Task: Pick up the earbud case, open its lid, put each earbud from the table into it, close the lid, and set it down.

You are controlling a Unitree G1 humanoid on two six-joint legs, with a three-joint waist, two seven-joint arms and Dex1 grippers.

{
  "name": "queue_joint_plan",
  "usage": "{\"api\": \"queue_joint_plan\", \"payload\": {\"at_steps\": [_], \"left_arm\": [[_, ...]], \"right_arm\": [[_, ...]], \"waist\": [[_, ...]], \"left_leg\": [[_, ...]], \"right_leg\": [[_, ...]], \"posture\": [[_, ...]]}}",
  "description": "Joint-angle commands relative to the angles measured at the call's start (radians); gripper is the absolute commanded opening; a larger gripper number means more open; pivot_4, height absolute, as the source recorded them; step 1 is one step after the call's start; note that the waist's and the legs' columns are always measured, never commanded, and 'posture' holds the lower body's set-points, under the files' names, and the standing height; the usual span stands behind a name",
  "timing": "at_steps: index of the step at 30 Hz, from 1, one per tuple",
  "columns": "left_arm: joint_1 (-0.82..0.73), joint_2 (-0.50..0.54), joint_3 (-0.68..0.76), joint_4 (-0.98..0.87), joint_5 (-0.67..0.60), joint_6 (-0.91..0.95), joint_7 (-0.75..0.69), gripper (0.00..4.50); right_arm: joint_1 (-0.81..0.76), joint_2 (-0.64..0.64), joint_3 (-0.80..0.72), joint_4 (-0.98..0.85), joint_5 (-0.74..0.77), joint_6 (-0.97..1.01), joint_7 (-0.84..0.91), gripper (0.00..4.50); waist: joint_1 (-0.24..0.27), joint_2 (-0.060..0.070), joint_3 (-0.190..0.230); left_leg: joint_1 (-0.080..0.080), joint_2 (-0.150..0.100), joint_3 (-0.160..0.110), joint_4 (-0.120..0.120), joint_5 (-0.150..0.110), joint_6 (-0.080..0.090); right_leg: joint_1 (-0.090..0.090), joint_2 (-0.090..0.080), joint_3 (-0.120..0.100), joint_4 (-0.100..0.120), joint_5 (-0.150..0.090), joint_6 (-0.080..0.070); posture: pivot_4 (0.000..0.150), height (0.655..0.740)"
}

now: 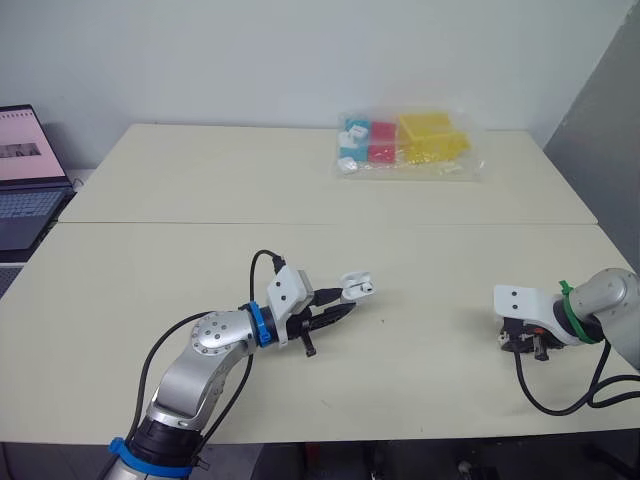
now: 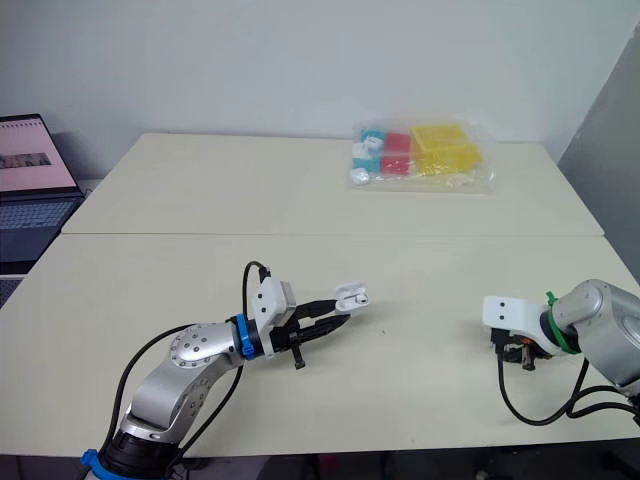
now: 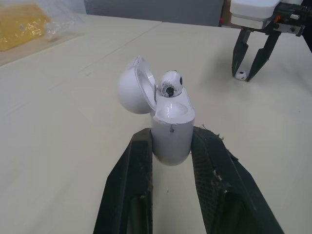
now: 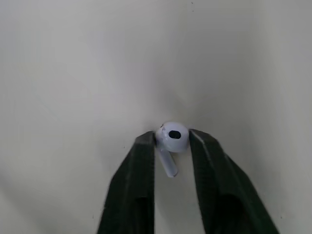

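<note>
My left gripper point(image 3: 171, 141) is shut on the lower body of the white earbud case point(image 3: 170, 127), holding it just above the table point(image 1: 180, 260) near the middle. The lid point(image 3: 132, 87) is swung open. One white earbud point(image 3: 170, 84) sits in the case with its head sticking up. The case point(image 1: 357, 287) shows at the left gripper's point(image 1: 345, 308) tips in the left eye view. At the right, my right gripper point(image 1: 520, 345) points down at the table. Its fingers point(image 4: 146, 156) press both sides of a second white earbud point(image 4: 172, 138) lying on the tabletop.
A clear plastic bag of yellow, red and blue blocks point(image 1: 410, 145) lies at the far side of the table. An open laptop point(image 1: 25, 180) stands off the table's left end. The right arm's black cable point(image 1: 560, 400) loops near the front edge.
</note>
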Motion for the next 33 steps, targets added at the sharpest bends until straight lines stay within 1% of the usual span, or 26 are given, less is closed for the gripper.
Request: {"api": "queue_joint_plan", "payload": {"at_steps": [1,6,8,11,13,15,16,18,19,21,23,25,28,30,33], "left_arm": [[-0.018,-0.005,-0.005,-0.034,-0.006,-0.024,-0.005,0.77],[-0.023,-0.006,-0.006,-0.033,-0.006,-0.023,-0.005,0.77],[-0.031,-0.008,-0.003,-0.027,-0.008,-0.022,-0.006,0.77],[-0.048,-0.016,0.013,-0.013,-0.019,-0.016,0.001,0.77],[-0.062,-0.027,0.025,-0.006,-0.033,-0.007,0.008,0.77],[-0.069,-0.034,0.031,-0.001,-0.042,0.002,0.011,0.77],[-0.075,-0.034,0.032,0.004,-0.043,0.000,0.008,0.77],[-0.088,-0.047,0.039,0.011,-0.057,-0.004,0.009,0.77],[-0.096,-0.058,0.046,0.016,-0.067,-0.003,0.015,0.77],[-0.108,-0.075,0.056,0.022,-0.083,0.001,0.023,0.77],[-0.124,-0.085,0.057,0.030,-0.088,0.002,0.024,0.77],[-0.134,-0.090,0.057,0.036,-0.091,0.006,0.029,0.77],[-0.141,-0.091,0.056,0.042,-0.093,0.007,0.032,0.77],[-0.155,-0.086,0.049,0.057,-0.078,0.000,0.027,0.77],[-0.169,-0.084,0.037,0.059,-0.064,0.000,0.029,0.77]], "right_arm": [[0.004,-0.001,0.002,0.000,-0.026,-0.007,-0.009,0.42],[-0.003,-0.008,-0.013,0.000,-0.020,-0.020,-0.001,0.42],[-0.010,-0.023,-0.058,-0.023,0.013,-0.025,0.013,0.42],[-0.022,-0.025,-0.164,-0.086,0.105,-0.016,0.032,0.42],[-0.027,0.010,-0.266,-0.156,0.204,0.023,0.029,0.42],[-0.026,0.030,-0.319,-0.197,0.264,0.046,0.020,0.42],[-0.033,0.048,-0.344,-0.225,0.305,0.091,0.008,0.42],[-0.094,0.216,-0.463,-0.340,0.506,0.258,-0.109,0.42],[-0.124,0.308,-0.499,-0.377,0.562,0.301,-0.185,0.42],[-0.155,0.429,-0.537,-0.411,0.621,0.349,-0.289,0.42],[-0.154,0.560,-0.567,-0.446,0.685,0.365,-0.398,0.42],[-0.137,0.633,-0.567,-0.481,0.717,0.358,-0.466,0.42],[-0.118,0.678,-0.548,-0.516,0.749,0.345,-0.529,0.42],[-0.104,0.738,-0.503,-0.526,0.756,0.339,-0.598,0.42],[-0.091,0.830,-0.419,-0.495,0.716,0.286,-0.678,0.42]], "waist": [[0.000,0.000,0.000],[0.000,0.000,0.000],[0.000,0.000,0.000],[0.000,0.003,0.001],[0.001,0.002,0.001],[0.001,0.002,0.001],[0.002,0.002,0.001],[-0.001,0.002,0.002],[-0.003,0.001,0.002],[-0.001,0.001,0.002],[0.002,0.001,0.001],[0.006,0.001,0.001],[0.006,0.001,0.001],[0.004,0.001,0.001],[0.002,0.001,0.001]], "left_leg": [[0.000,0.000,0.000,0.000,0.000,0.000],[0.000,0.000,0.000,0.000,0.000,0.000],[0.000,0.000,0.000,0.000,0.000,0.000],[-0.001,0.000,0.000,-0.001,0.000,0.000],[-0.002,0.000,0.000,-0.001,0.000,0.000],[-0.002,0.000,-0.001,-0.002,0.000,0.000],[-0.002,0.000,-0.001,-0.003,0.000,0.000],[-0.003,0.000,-0.002,-0.003,0.000,0.000],[-0.003,0.001,-0.002,-0.003,0.000,0.000],[-0.003,0.001,-0.003,-0.002,0.000,0.000],[-0.003,0.001,-0.003,-0.002,0.000,0.000],[-0.004,0.000,-0.003,-0.002,0.000,0.000],[-0.006,-0.001,-0.003,-0.001,0.000,0.000],[-0.006,-0.001,-0.003,-0.002,0.000,0.000],[-0.006,0.000,-0.003,-0.002,0.000,0.000]], "right_leg": [[0.000,0.000,0.000,0.000,0.000,0.000],[0.000,0.000,0.000,0.000,0.000,0.000],[0.000,0.000,0.000,0.000,0.000,0.000],[-0.001,0.000,0.000,0.000,0.000,0.001],[-0.001,0.000,0.000,0.000,0.000,0.001],[-0.001,0.001,0.000,0.000,0.000,0.000],[-0.001,0.001,-0.001,0.000,0.000,0.000],[-0.001,0.001,-0.001,-0.001,-0.001,0.000],[-0.001,0.002,0.000,0.000,0.000,-0.001],[-0.001,0.002,0.000,0.001,0.000,0.000],[-0.001,0.001,-0.002,0.001,0.000,0.000],[-0.001,0.001,-0.002,0.000,0.000,0.000],[-0.002,0.000,-0.001,-0.001,0.000,0.000],[-0.002,-0.001,0.000,-0.001,0.000,0.000],[-0.002,0.001,-0.001,-0.001,0.000,0.000]], "posture": [[0.150,0.7400],[0.150,0.7400],[0.150,0.7400],[0.150,0.7400],[0.150,0.7400],[0.150,0.7400],[0.150,0.7400],[0.150,0.7400],[0.150,0.7400],[0.150,0.7400],[0.150,0.7400],[0.150,0.7400],[0.150,0.7400],[0.150,0.7400],[0.150,0.7400]]}}
